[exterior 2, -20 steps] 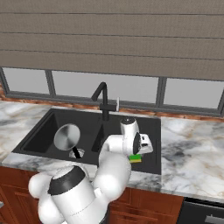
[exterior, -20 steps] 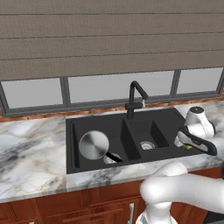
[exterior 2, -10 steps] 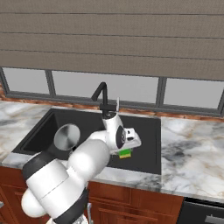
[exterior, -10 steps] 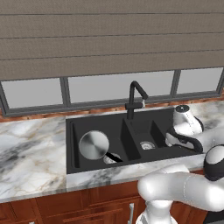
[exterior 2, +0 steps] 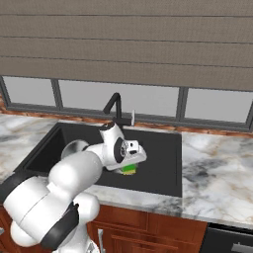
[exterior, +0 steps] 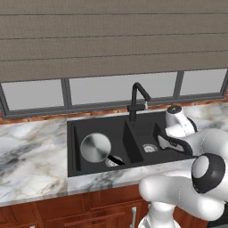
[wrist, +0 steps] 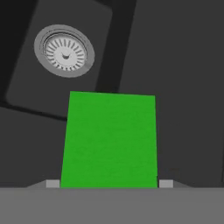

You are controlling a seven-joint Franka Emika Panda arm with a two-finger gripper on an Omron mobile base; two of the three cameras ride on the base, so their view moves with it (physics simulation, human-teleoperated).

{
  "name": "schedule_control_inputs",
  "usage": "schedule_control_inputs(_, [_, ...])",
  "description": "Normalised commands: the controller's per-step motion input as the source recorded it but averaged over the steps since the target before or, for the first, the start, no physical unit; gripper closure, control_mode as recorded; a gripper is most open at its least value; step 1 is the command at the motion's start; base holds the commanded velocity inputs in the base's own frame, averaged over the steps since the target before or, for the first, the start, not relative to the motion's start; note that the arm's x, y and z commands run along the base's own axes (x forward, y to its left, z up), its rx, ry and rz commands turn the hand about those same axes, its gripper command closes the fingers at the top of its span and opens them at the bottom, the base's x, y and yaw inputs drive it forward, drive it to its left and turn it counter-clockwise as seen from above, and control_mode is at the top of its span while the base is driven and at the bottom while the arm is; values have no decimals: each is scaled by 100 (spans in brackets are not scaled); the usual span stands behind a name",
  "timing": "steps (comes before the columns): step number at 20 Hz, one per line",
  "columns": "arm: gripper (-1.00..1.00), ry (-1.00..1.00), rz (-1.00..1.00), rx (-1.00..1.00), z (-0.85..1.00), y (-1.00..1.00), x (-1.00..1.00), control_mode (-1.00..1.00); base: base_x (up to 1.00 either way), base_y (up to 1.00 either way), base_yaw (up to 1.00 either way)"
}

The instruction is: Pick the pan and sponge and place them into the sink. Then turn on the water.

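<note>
Holding the sponge clamped between its fingers, your gripper hangs over the sink, with the small basin's drain at upper left of the hand view, so the drop lies ahead and to the left.

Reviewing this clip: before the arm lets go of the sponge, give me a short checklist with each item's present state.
1. Sponge sits between the gripper fingers: ok, the hand view shows the green block right at the tips.
2. Gripper is over the sink, not the counter: ok.
3. Which basin lies below: not ok yet, only the flat part beside the smaller one; its drain shows beyond the sponge.
4. Pan already in the larger basin: ok.
5. Faucet clear of the hand: ok, it stands behind.
6. Water running: not ok, no stream visible.
</note>
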Motion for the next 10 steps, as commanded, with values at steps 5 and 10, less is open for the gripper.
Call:
schedule_control_inputs(5, [100,-8,0,3,13,30,-10,-100,0,0,0])
schedule_control_inputs(10, [100,-7,0,5,20,31,-4,-100,0,0,0])
